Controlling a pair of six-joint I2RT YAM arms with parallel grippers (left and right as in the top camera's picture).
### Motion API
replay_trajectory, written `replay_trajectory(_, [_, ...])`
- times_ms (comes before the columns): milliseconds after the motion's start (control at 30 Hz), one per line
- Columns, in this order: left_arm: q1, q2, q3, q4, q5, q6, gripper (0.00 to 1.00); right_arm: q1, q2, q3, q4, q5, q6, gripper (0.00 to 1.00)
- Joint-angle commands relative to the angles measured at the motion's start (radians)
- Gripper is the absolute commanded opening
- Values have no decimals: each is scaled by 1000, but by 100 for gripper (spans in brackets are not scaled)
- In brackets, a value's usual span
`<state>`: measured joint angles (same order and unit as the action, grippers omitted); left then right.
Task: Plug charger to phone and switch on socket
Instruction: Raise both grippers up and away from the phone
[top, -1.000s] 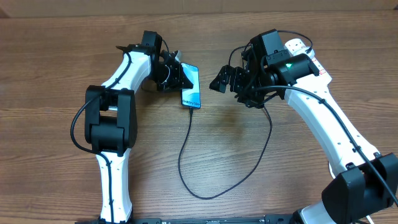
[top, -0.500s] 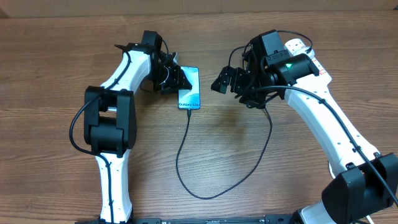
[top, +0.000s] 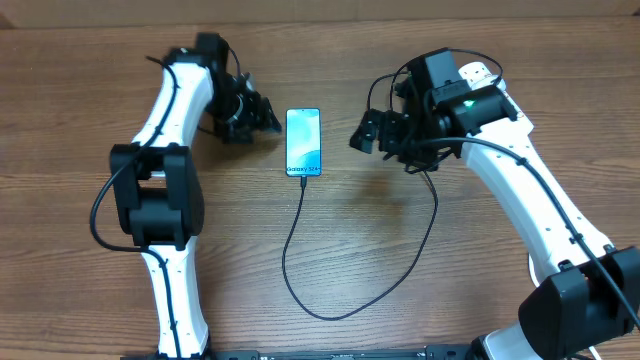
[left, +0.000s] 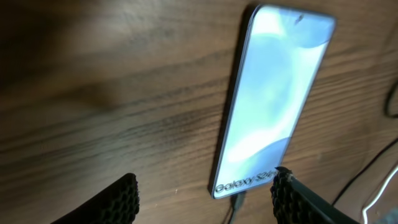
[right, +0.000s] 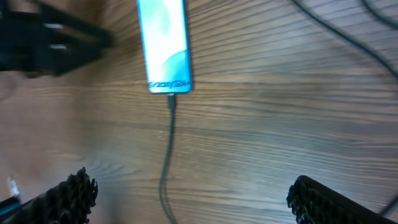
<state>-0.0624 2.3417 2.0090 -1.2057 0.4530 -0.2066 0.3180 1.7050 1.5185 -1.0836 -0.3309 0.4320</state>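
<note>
The phone (top: 304, 141) lies flat on the wooden table with its screen lit, also seen in the left wrist view (left: 273, 99) and the right wrist view (right: 163, 43). The charger (top: 300, 250) runs as a thin black cable from the phone's lower edge, where its connector (left: 236, 202) sits, loops toward me and runs under the right gripper. My left gripper (top: 264, 118) stands open just left of the phone, holding nothing (left: 205, 186). My right gripper (top: 363, 135) hovers wide open right of the phone (right: 193, 190). The socket (top: 482, 72) is mostly hidden behind the right arm.
The right arm's black wiring (top: 436, 160) hangs over the table where the charger cable runs under it. The table's far edge (top: 320, 18) runs close behind both grippers. In the right wrist view the left gripper (right: 50, 43) shows as a dark shape left of the phone.
My left gripper opened, let go of the phone and drew back to the left. The phone now lies straight and flat on the table. The right gripper shifted slightly right.
</note>
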Motion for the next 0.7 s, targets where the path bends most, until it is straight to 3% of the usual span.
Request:
replay_trajectory(0, [3, -33, 155, -70, -87, 27, 65, -87, 6, 49, -35, 37, -95, 100])
replay_trajectory(233, [-1, -243, 325, -116, -135, 26, 69, -333, 7, 165, -91, 99, -176, 100])
replay_trajectory(300, [-6, -326, 325, -94, -167, 18, 79, -401, 7, 171, -22, 139, -181, 100])
replay_trajectory(367, [-10, -394, 325, -82, -201, 17, 100, -448, 12, 170, 76, 187, -214, 100])
replay_trajectory(667, [-10, -492, 325, -103, -273, 19, 100, -534, 130, 170, 354, 549, -224, 100])
